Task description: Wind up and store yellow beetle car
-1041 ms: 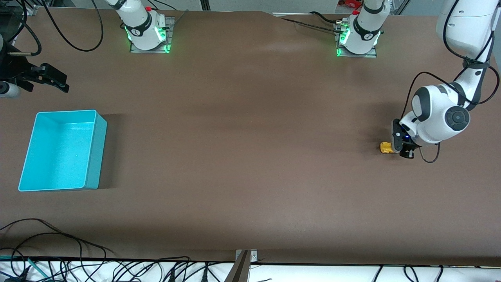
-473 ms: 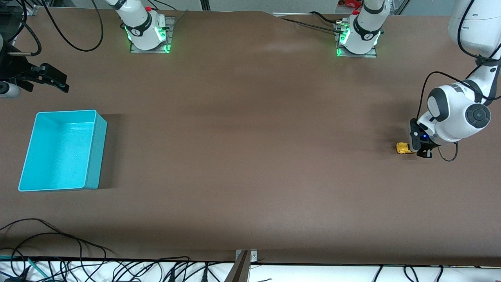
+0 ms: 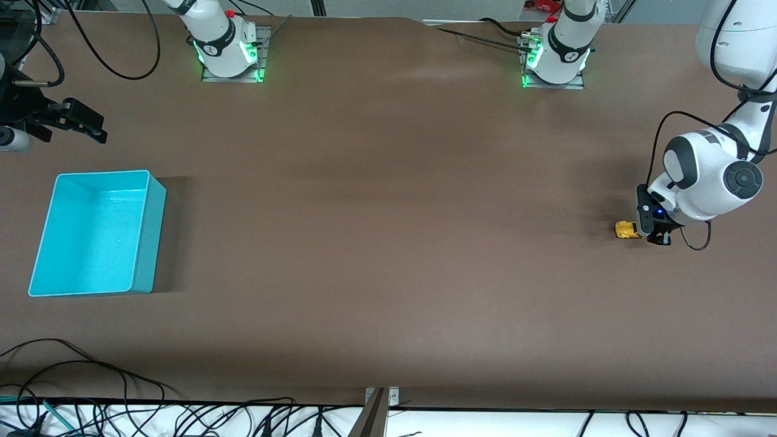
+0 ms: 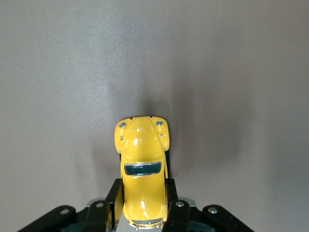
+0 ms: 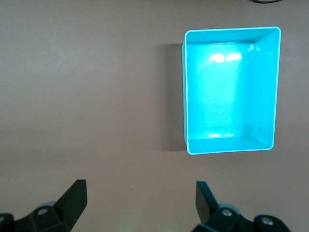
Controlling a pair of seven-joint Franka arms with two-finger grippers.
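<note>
Between left pincer [image 4: 143,205] fingers, unlabelled yellow beetle car [image 4: 142,164].

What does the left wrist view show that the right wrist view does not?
Only the left wrist view shows the yellow toy car, gripped at its rear between the left gripper fingers, wheels down on the table. Only the right wrist view shows the turquoise bin, nothing inside it, with the right gripper open and holding nothing. Both show the bare brown table.
</note>
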